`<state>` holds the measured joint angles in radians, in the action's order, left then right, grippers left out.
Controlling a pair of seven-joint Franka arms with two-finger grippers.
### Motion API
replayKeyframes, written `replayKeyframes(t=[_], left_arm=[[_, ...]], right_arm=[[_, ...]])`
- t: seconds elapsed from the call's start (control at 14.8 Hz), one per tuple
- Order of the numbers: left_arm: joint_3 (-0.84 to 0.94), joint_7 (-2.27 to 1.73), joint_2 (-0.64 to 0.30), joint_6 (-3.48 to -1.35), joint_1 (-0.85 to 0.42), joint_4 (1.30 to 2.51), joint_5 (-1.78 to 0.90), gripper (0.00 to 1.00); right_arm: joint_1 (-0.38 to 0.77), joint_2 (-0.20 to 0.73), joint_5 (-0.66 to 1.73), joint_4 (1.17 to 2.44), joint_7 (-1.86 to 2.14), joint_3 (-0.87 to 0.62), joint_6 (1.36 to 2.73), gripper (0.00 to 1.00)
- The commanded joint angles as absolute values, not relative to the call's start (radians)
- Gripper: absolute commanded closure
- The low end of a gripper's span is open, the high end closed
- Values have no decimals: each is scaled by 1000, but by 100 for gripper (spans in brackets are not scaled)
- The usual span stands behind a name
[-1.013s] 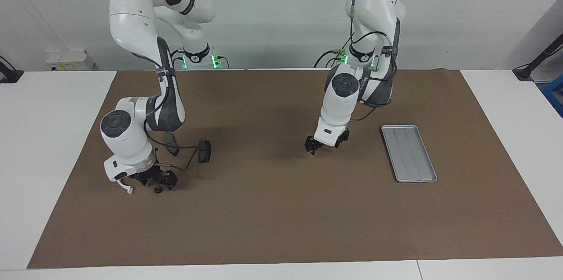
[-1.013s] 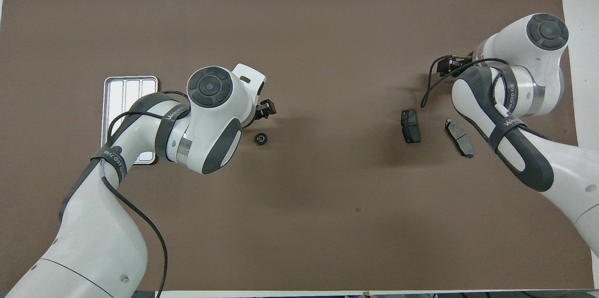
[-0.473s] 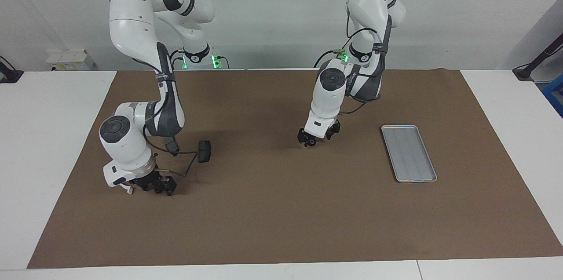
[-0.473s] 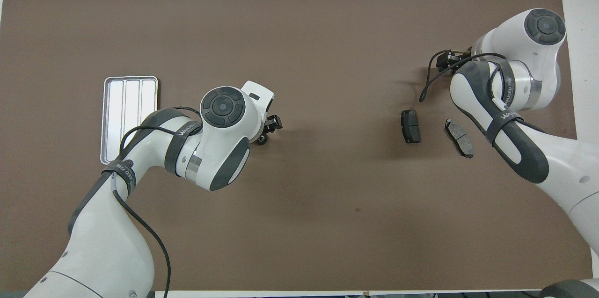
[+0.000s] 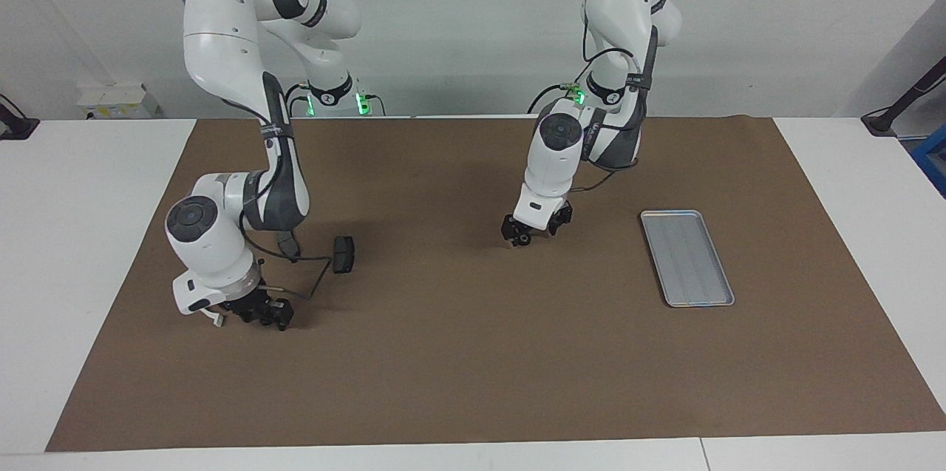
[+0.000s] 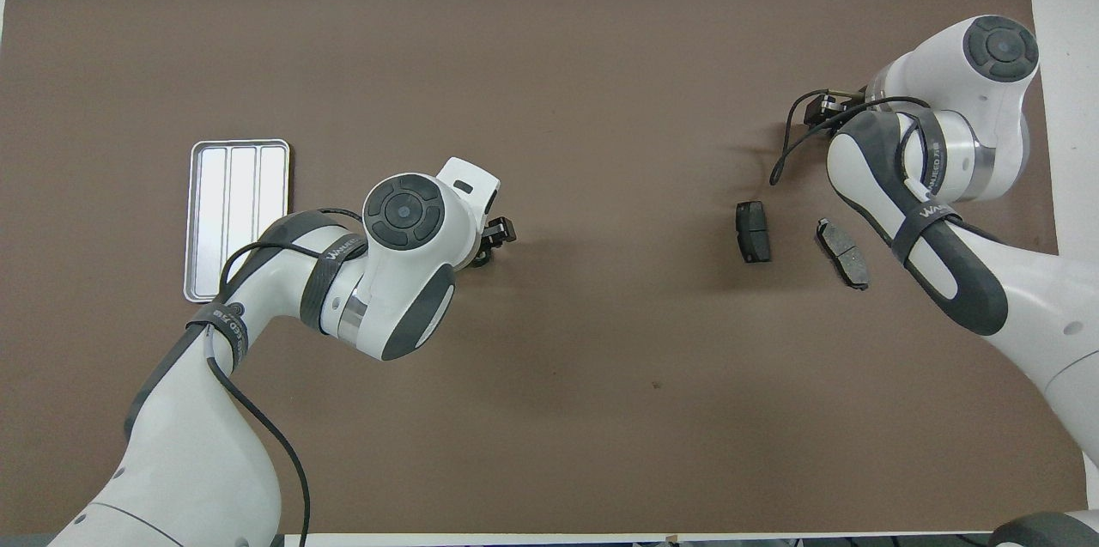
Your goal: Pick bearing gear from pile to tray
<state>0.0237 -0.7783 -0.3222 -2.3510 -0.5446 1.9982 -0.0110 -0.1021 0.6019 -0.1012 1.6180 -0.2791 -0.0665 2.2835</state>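
Both grippers down at mat level, one small black round bearing gear (image 6: 481,256) under the left gripper (image 5: 522,237).

Left gripper sits low over that gear mid-mat, jaws wide open around it, gear mostly hidden by the fingers so contact can't be confirmed. Right gripper (image 5: 267,314) is down at the mat toward the right arm's end of the table, jaws partly closed; can't tell if anything is between them. White half-ring bracket (image 5: 215,319) lies just beside the right wrist. Two dark grey brake pads: one (image 6: 753,231) flat on the brown mat (image 6: 601,100), the second (image 6: 843,252) beside it, close to the right arm. Flat silver-grey ribbed metal tray (image 5: 686,257) sits toward the left arm's end, well apart from the gear, nothing in it.
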Motion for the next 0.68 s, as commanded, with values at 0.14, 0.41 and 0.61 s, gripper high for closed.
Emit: replayKeyframes(t=[0.14,0.41,0.61], left_arm=[[11,-821,-291,-2395,-580,2036,11,0],[11,-834,-291,-2402,-597,2040,11,0],[11,-836,-288,-2401,-600,2049,11,0]], right_arm=[[-121,611,-101,1601,-295,-80,2243,42],[-121,612,-101,1597,-293,-80,2243,63],[-123,612,-101,1595,-293,-81,2243,88]])
